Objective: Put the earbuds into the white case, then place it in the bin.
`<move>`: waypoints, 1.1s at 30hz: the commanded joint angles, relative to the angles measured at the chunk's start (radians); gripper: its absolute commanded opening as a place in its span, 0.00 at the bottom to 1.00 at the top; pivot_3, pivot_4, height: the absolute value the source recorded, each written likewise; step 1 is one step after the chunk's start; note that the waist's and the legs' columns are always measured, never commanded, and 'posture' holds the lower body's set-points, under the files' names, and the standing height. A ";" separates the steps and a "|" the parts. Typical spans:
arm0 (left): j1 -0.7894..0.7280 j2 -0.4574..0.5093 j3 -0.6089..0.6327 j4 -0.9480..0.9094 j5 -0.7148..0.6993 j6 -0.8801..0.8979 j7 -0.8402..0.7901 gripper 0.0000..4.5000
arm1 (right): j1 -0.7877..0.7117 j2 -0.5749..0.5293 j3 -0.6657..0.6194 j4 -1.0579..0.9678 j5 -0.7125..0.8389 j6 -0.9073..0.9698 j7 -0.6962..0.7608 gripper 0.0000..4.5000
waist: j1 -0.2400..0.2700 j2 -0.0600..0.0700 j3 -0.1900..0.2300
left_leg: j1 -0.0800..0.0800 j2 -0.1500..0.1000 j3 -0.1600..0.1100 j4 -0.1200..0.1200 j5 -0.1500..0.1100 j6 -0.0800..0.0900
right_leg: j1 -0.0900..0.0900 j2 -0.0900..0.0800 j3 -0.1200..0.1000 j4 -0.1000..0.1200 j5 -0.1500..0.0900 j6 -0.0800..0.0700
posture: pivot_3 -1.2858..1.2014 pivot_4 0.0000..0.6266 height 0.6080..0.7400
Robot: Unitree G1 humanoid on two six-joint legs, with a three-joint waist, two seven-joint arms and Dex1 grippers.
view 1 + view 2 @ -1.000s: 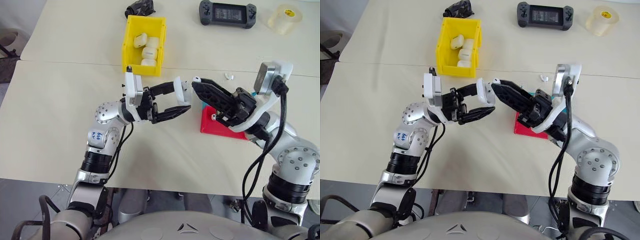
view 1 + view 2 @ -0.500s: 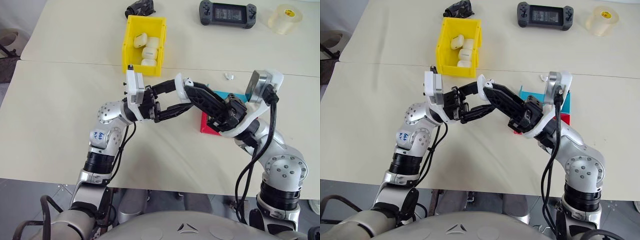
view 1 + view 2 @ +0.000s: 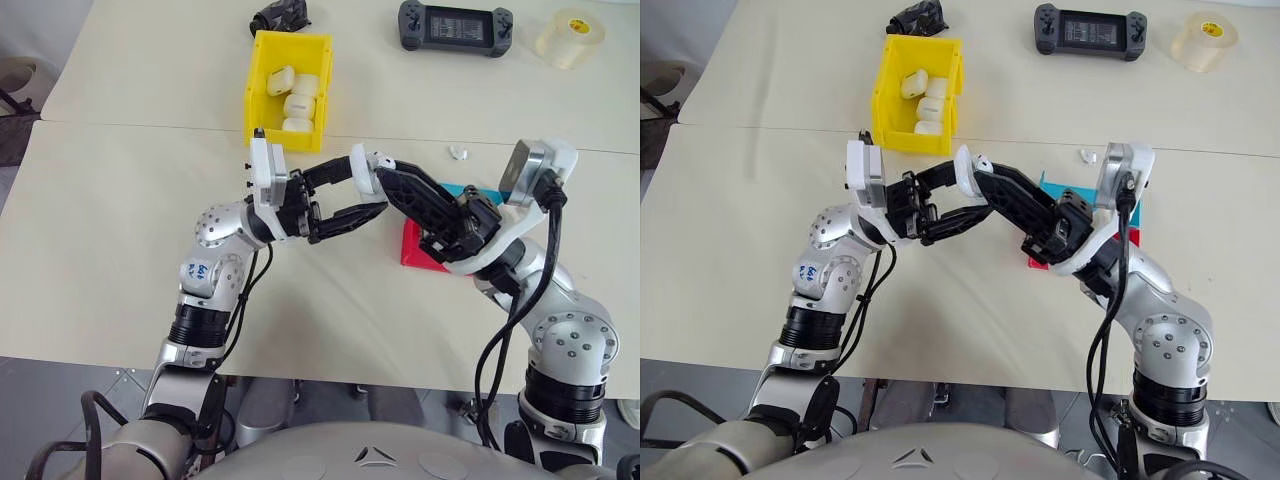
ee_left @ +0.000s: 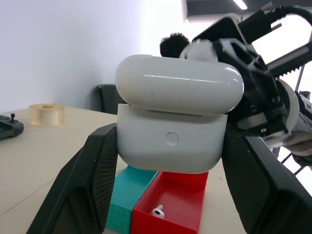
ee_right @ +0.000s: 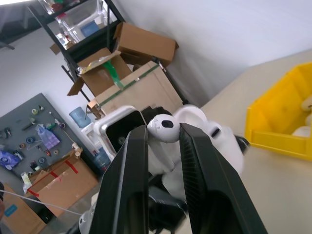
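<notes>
My left fingers are clamping the white case; my right fingers are pinching an earbud mid-frame.

Counter layout: bin at the far middle, several cases lying in it. Behind the bin, a dark bundle. Right of that, along the far edge, a game controller, then a tape roll. A loose earbud lies right of the bin, nearer in. Just before that earbud, two trays side by side, one more earbud in the nearer tray. Case held above the counter, left of the trays.
</notes>
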 commanded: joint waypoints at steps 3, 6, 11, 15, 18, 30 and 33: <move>-0.012 -0.012 0.012 -0.041 -0.031 -0.006 0.003 0.64 | 0.011 -0.020 -0.003 -0.011 0.011 -0.012 0.020 0.12 | 0.000 0.000 0.000 | 0.000 0.000 0.000 0.000 0.000 0.000 | 0.000 0.000 0.000 0.000 0.000 0.000 | 0.52 0.24 1.00; -0.017 -0.016 0.014 -0.045 -0.034 -0.005 0.005 0.64 | 0.022 -0.005 0.015 -0.008 -0.015 -0.026 0.013 0.12 | 0.000 0.000 0.000 | 0.000 0.000 0.000 0.000 0.000 0.000 | 0.000 0.000 0.000 0.000 0.000 0.000 | 0.52 0.24 1.00; -0.024 -0.018 0.020 -0.046 -0.035 0.001 0.009 0.64 | 0.048 -0.013 0.036 -0.016 -0.032 -0.034 0.031 0.12 | 0.001 0.000 0.000 | 0.000 0.000 0.000 0.000 0.000 0.000 | 0.000 0.000 0.000 0.000 0.000 0.000 | 0.52 0.24 1.00; -0.030 -0.020 0.026 -0.044 -0.037 0.008 0.015 0.64 | 0.063 -0.038 0.056 -0.024 -0.027 -0.022 0.050 0.12 | 0.001 0.000 0.000 | 0.000 0.000 0.000 0.000 0.000 0.000 | 0.000 0.000 0.000 0.000 0.000 0.000 | 0.52 0.24 1.00; -0.029 -0.020 0.022 -0.049 -0.038 0.015 0.011 0.64 | 0.054 -0.042 0.056 -0.023 -0.025 -0.029 0.046 0.28 | 0.000 0.000 0.000 | 0.000 0.000 0.000 0.000 0.000 0.000 | 0.000 0.000 0.000 0.000 0.000 0.000 | 0.52 0.24 1.00; 0.005 0.064 0.028 -0.055 0.008 0.022 0.005 0.64 | 0.058 -0.103 -0.027 0.003 -0.060 -0.066 0.086 0.82 | 0.001 0.000 0.000 | 0.000 0.000 0.000 0.000 0.000 0.000 | 0.000 0.000 0.000 -0.001 0.000 0.000 | 0.52 0.24 1.00; 0.003 0.153 0.007 -0.040 0.089 0.002 -0.002 0.64 | 0.078 -0.166 -0.074 0.020 -0.092 -0.074 0.132 0.64 | 0.001 0.000 0.000 | 0.000 0.000 0.000 0.000 0.000 0.000 | 0.000 0.000 0.000 -0.001 0.000 0.000 | 0.52 0.24 1.00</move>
